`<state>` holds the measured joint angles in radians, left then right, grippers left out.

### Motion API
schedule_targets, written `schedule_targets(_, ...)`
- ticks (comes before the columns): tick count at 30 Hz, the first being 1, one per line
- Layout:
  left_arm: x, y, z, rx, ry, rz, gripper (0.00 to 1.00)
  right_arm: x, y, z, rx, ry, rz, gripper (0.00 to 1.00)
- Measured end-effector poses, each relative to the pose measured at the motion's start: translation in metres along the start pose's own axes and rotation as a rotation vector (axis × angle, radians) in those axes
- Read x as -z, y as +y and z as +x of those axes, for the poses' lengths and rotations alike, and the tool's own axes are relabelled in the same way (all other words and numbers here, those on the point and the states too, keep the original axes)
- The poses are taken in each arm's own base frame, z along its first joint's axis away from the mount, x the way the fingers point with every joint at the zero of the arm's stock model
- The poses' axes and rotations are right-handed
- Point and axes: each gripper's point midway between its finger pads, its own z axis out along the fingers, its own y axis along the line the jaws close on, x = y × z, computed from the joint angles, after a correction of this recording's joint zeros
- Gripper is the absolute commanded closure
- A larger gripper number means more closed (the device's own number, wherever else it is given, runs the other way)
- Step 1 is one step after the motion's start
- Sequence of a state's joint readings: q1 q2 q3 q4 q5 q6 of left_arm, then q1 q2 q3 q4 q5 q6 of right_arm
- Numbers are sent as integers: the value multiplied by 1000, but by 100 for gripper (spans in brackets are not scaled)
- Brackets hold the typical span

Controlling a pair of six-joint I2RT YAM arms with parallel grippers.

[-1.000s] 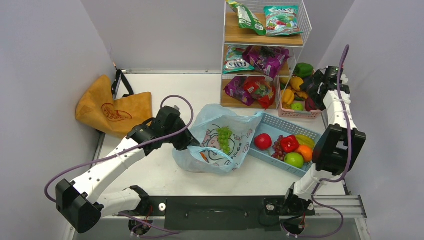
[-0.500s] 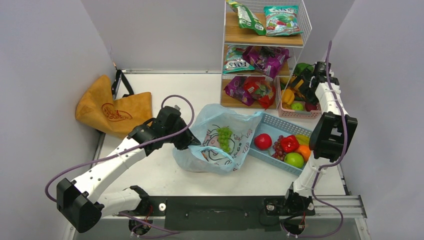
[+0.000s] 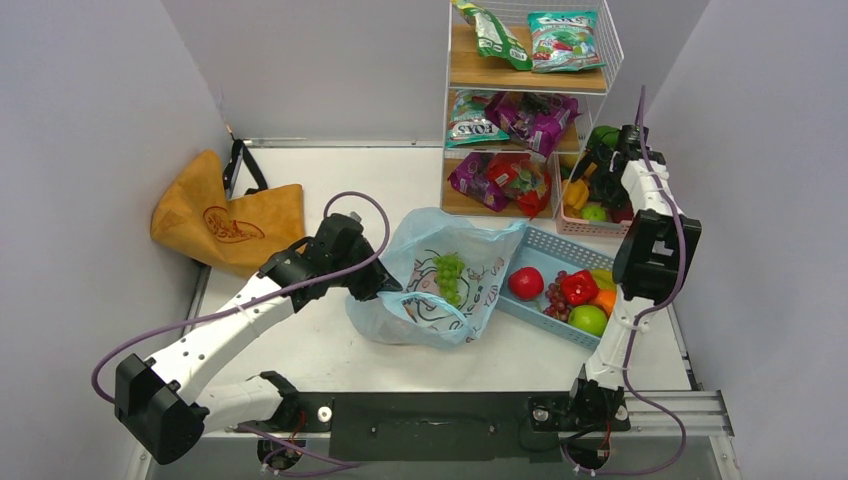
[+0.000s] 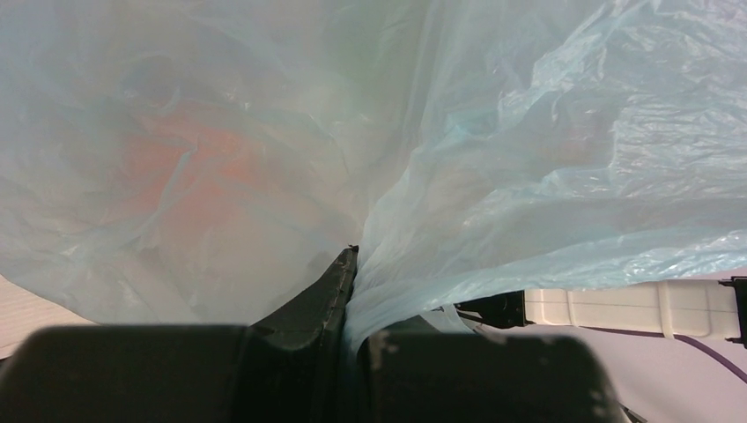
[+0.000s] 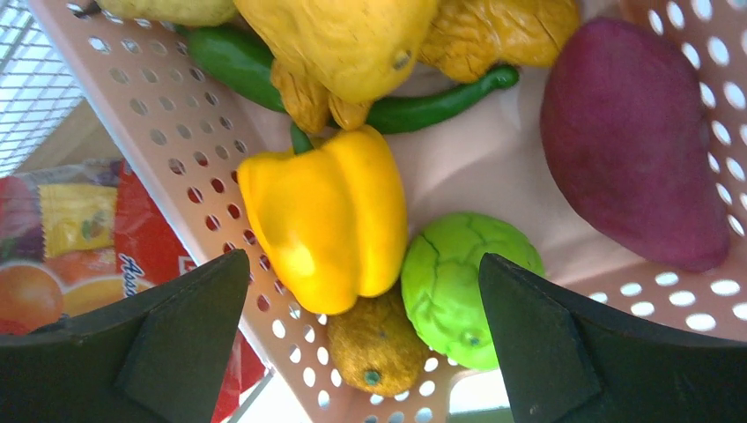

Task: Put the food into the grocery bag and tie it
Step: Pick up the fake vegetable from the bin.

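My right claw (image 3: 597,172) sits further left than a second ago, from above it hangs over the pink basket (image 3: 598,229), left claw (image 3: 384,284) pinching the blue grocery bag (image 3: 480,262) mid-table, grapes (image 3: 449,272) inside, left wrist, film clamped tight, right wrist, jaws wide above a yellow pepper (image 5: 328,216)

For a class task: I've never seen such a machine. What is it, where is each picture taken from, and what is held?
Two robot arms are bolted to a table. The overhead picture looks down on both; the other two come from a camera on each wrist. The left arm has its jaws shut on the edge of a thin blue bag with grapes inside. The right arm holds nothing: its open jaws hover over a yellow pepper in a pink basket.
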<state>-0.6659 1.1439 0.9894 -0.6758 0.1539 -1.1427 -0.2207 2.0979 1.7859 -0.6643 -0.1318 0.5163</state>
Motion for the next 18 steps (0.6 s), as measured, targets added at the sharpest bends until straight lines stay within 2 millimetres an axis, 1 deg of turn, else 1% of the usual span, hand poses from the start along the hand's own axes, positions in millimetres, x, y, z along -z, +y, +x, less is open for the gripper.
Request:
schedule_targets(4,-1,1,0,1,1,-3,100,-7,7,-7,8,0,-26,1)
schedule_targets(6,-1,1,0,1,1,-3,100,-12,9,-7,10,7,-32,2)
schedule_targets(14,-8,4,1,5,11,-23,100,-35,10,2,19,48,-47,6)
schedule_targets(18,-13,7,1,7,19,-37,100,-38,14,3,30,57,-65,10)
